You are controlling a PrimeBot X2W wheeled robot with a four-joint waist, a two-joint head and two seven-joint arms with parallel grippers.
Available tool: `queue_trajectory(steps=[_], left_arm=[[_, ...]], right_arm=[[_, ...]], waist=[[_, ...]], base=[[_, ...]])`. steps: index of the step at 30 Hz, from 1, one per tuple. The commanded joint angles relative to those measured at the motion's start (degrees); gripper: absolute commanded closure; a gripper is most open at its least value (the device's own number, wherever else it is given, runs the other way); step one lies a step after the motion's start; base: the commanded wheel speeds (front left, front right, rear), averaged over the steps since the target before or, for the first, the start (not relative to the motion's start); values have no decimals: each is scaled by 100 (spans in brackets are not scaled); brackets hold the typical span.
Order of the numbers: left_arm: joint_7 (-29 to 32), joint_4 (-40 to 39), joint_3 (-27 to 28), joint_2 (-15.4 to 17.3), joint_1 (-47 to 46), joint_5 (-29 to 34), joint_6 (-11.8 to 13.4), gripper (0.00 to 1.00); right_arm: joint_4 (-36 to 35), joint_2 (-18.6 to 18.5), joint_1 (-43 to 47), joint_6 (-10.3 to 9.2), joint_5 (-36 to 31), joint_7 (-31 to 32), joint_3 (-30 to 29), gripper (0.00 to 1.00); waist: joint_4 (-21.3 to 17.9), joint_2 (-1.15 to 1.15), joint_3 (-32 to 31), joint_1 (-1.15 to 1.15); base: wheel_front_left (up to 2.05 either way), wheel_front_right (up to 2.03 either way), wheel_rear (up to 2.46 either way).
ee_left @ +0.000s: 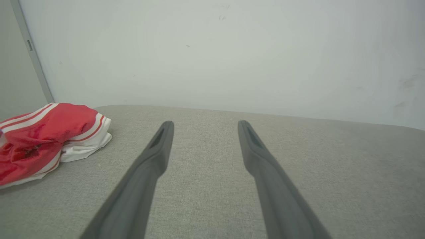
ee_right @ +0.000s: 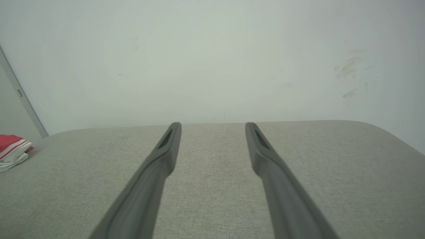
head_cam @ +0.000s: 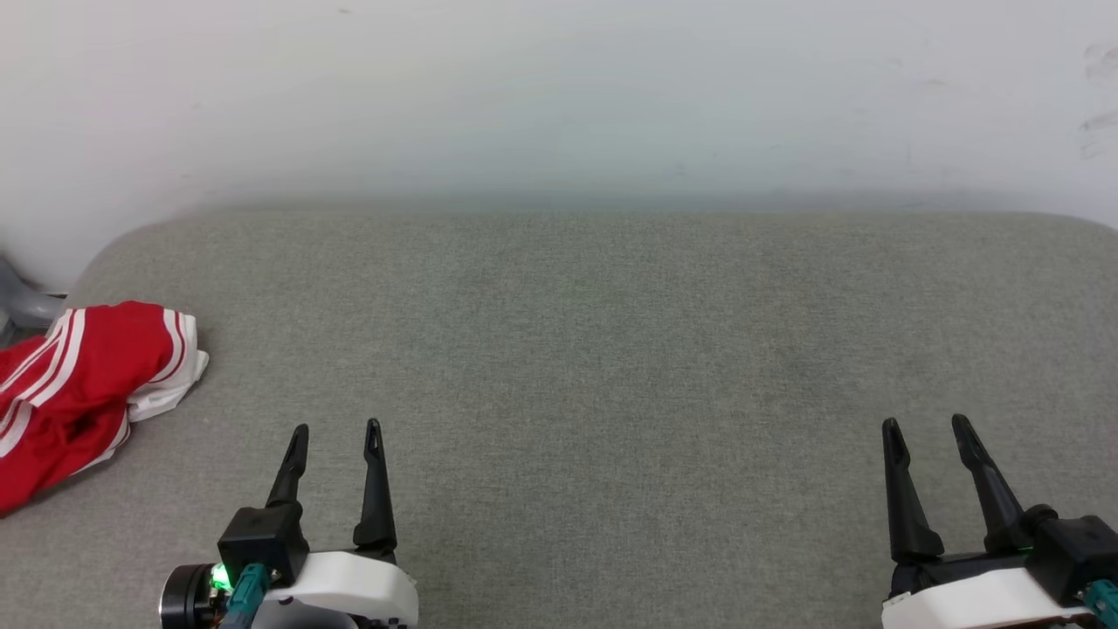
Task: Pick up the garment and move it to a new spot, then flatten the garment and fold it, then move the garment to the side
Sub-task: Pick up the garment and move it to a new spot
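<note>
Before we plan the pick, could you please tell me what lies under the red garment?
The garment lies bunched on the grey fabric surface, near its left end. That surface shows beside it; anything beneath the folds is covered.

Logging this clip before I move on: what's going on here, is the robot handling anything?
Nothing is being handled right now. The left gripper and right gripper both hover open and empty over the grey padded surface, fingers pointing toward the pale wall. The red and white garment lies bunched, not flattened, at the surface's far left edge, beyond the left gripper and touching neither one.
</note>
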Motion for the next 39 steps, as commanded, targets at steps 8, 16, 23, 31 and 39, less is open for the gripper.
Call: queue_trajectory(steps=[8, 16, 23, 31, 39], left_arm=[[-16, 12, 38, -5, 5, 5, -9, 0], [-16, 48, 139, -5, -12, -6, -27, 0], [-16, 51, 231, -5, 7, 45, -36, 0], [-16, 66, 345, -4, 45, 6, -51, 0], [-16, 78, 347, -5, 11, -72, -34, 0]], right_arm=[[-35, 1, 89, -4, 34, -12, 10, 0], [-60, 1, 78, -4, -20, -12, 23, 0], [-78, 1, 93, -4, -60, -12, 47, 0], [-101, 1, 79, -4, -64, -12, 80, 0], [-96, -1, 60, -4, -102, -12, 105, 0]], waist=[[290, 0, 7, 0], [814, 0, 18, 0], [1349, 0, 12, 0], [1866, 0, 33, 0], [2308, 0, 84, 0]], base=[[0, 0, 0], [0, 0, 0], [0, 0, 0], [0, 0, 0], [0, 0, 0]])
